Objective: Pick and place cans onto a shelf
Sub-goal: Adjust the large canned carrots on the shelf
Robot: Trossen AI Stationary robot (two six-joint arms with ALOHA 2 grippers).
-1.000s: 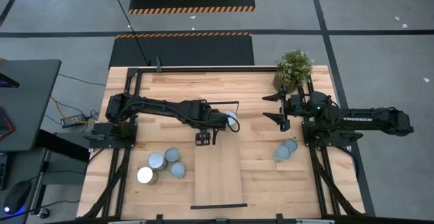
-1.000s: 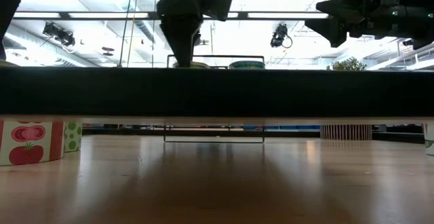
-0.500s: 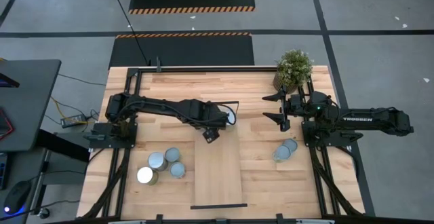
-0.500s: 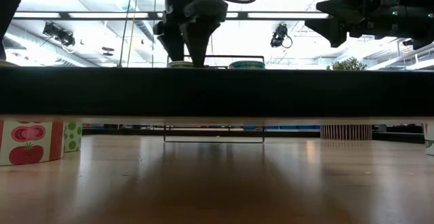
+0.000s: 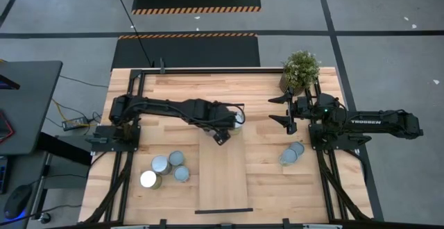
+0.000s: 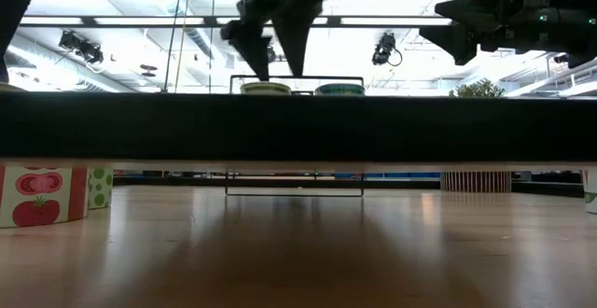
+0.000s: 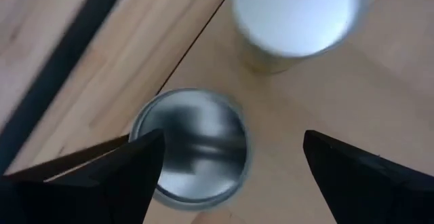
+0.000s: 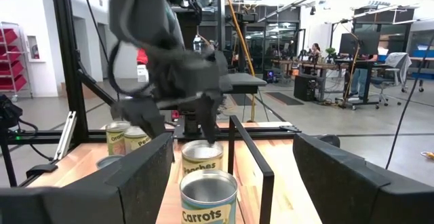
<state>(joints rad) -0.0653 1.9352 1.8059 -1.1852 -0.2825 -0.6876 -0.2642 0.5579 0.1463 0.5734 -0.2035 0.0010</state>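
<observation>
The left tool (image 5: 223, 133) hangs with its fingers spread above the far end of the shelf (image 5: 223, 177), just over two cans (image 7: 192, 146) standing there side by side; it grips nothing. This looks like the release step, a can just set down, though the wrist view is blurred enough that I cannot be sure. The right tool (image 5: 286, 120) waits spread near the plant (image 5: 300, 68). Four cans (image 5: 168, 166) sit on the bench left of the shelf, two more (image 5: 292, 153) to its right. Next move calls for lifting clear without nudging either placed can, then reaching for the left group.
</observation>
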